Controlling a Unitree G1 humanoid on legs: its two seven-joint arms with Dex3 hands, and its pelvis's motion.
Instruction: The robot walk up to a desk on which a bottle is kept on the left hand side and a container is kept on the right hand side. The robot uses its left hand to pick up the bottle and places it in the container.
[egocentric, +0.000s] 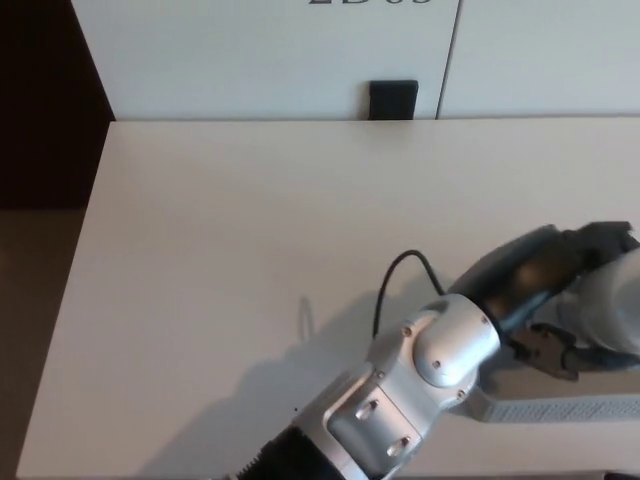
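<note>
The white surface (230, 230) fills most of the head view, bare across its left and middle, with a pale panelled wall (260, 55) behind it and a small black block (393, 99) at its far edge. The left arm (420, 385) crosses from the bottom of the picture up to the right, its silver wrist housing in the foreground and a thin black cable (400, 275) looping off it.

At the right edge lies the container (560, 408), a pale, low-walled tray of which only the near wall shows; the arm covers the rest. The left robot hand (545, 320) sits right above it, dark fingers wrapped round the bottle (610, 310), which shows only as a whitish rounded body cut by the frame edge. The robot hand is clamped on that bottle, which appears to be over or just inside the container; whether it touches the floor of the tray cannot be told. The right robot hand does not show.

Judging by its look, the bottle is a light plastic one, stiff enough to bear a firm squeeze but smooth, so it could slip or roll once freed. A hold round the middle of the body, as here, seems best. The low wall gives little to stop it tipping, so it wants setting down low before release.
</note>
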